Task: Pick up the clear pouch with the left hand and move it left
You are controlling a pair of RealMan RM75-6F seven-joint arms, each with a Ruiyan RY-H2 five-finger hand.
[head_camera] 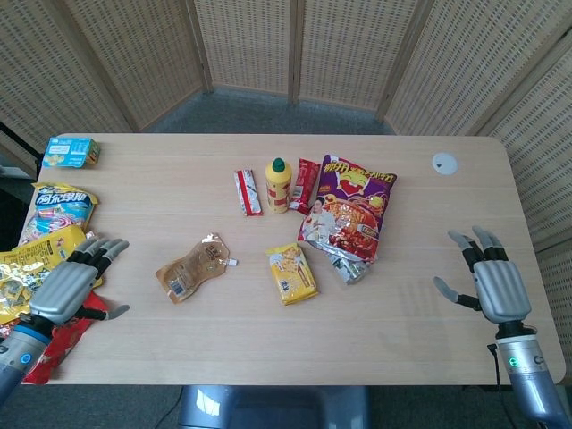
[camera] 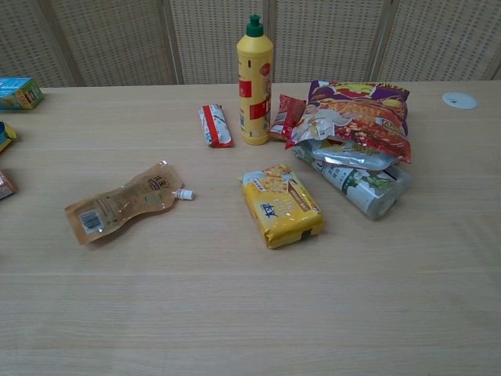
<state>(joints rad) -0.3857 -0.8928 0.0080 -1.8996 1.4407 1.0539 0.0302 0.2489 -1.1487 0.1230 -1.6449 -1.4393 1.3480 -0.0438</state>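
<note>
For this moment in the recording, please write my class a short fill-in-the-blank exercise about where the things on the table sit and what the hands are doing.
1. The clear pouch lies flat on the table, touched by ____ hand.
2. The bottle with the green cap stands ____.
3. The left hand and the right hand both hold ____.
4. In the head view, the yellow packet lies to the ____ of the clear pouch.

Missing words: neither; upright; nothing; right
</note>
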